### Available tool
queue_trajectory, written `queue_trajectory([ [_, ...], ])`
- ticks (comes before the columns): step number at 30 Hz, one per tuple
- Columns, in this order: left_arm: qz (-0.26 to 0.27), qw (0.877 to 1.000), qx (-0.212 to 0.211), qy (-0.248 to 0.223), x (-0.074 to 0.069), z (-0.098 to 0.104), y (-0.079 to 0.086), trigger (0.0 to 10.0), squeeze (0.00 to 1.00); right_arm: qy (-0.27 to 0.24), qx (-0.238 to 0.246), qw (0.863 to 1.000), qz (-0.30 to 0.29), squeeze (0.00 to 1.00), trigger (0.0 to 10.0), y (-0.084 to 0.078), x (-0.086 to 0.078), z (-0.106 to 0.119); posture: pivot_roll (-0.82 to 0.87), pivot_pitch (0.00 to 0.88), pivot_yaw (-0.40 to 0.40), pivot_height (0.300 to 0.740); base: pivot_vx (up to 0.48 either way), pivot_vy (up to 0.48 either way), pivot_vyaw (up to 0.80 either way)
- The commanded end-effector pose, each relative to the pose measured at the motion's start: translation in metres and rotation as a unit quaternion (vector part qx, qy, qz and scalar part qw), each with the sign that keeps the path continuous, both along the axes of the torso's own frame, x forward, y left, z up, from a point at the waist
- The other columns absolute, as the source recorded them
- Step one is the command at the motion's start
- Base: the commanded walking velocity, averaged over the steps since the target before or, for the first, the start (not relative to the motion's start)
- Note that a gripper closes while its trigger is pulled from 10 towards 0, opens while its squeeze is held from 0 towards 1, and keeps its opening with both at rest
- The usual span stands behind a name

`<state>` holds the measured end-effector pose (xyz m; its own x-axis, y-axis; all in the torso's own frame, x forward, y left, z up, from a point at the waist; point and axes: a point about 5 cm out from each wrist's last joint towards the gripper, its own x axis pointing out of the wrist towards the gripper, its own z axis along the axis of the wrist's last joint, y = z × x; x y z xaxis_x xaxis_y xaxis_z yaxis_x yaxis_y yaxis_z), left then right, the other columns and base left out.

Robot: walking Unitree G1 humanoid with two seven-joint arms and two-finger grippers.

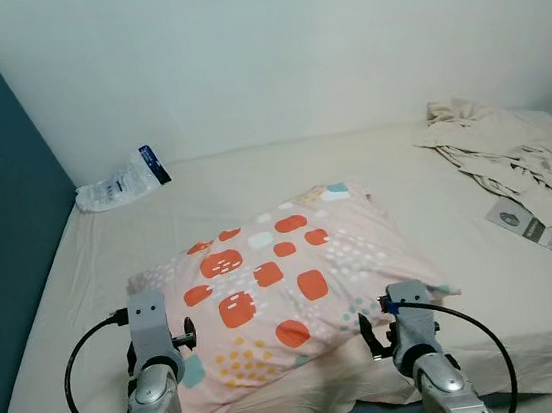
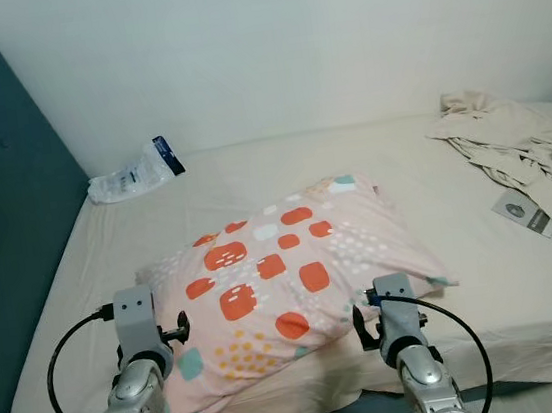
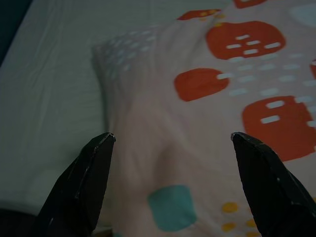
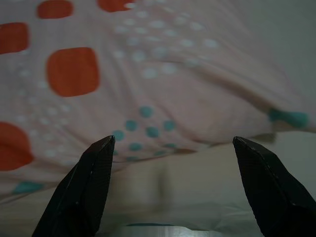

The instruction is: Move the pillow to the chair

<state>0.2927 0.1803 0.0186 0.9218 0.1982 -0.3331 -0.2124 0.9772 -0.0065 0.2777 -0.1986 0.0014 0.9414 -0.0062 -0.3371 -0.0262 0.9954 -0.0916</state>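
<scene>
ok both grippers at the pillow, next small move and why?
Probably ease both grippers forward and shut them on the pillow. The left gripper and right gripper are open at its near edge on the bed, fingers spread, nothing gripped yet.

No word, number or brand can be read anywhere. The plastic packet [image 1: 122, 184] far ahead of the left gripper [image 3: 173, 185], by the headboard, has a dark blue label end, but any print on it is too small to make out. The grey booklet [image 1: 534, 226] lying well off to the outer side of the right gripper [image 4: 173, 185] carries a round pale mark and small print, both illegible.
</scene>
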Motion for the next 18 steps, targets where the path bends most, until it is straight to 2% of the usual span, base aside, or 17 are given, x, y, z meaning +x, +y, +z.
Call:
queue_trajectory([
  [1, -0.003, 1.000, 0.001, 0.005, -0.0021, -0.0023, 0.0001, 10.0, 0.00, -0.006, 0.006, 1.000, -0.007, 0.00, 10.0, -0.0007, 0.0011, 0.0018, -0.01, 0.109, -0.002, 0.740, 0.000, 0.000, 0.00],
  [10, 0.006, 1.000, -0.002, 0.007, -0.0018, -0.0023, 0.0020, 10.0, 0.00, -0.007, 0.007, 1.000, -0.008, 0.00, 10.0, -0.0013, 0.0003, 0.0015, -0.01, 0.098, -0.006, 0.740, 0.000, 0.000, 0.00],
  [11, 0.006, 1.000, -0.023, 0.004, -0.0018, -0.0026, 0.0006, 10.0, 0.00, -0.006, 0.008, 1.000, -0.006, 0.00, 10.0, 0.0006, -0.0007, 0.0005, -0.01, 0.097, -0.007, 0.740, 0.000, 0.000, 0.00],
  [12, -0.001, 1.000, -0.024, 0.007, -0.0018, -0.0029, -0.0009, 10.0, 0.00, -0.006, 0.008, 1.000, -0.005, 0.00, 10.0, 0.0013, -0.0013, -0.0001, -0.01, 0.095, -0.009, 0.740, 0.000, 0.000, 0.00],
  [18, -0.030, 1.000, -0.004, -0.003, -0.0016, -0.0010, -0.0058, 10.0, 0.00, -0.004, 0.010, 1.000, 0.000, 0.00, 10.0, 0.0049, -0.0026, -0.0017, -0.01, 0.092, -0.012, 0.740, 0.000, 0.000, 0.00],
])
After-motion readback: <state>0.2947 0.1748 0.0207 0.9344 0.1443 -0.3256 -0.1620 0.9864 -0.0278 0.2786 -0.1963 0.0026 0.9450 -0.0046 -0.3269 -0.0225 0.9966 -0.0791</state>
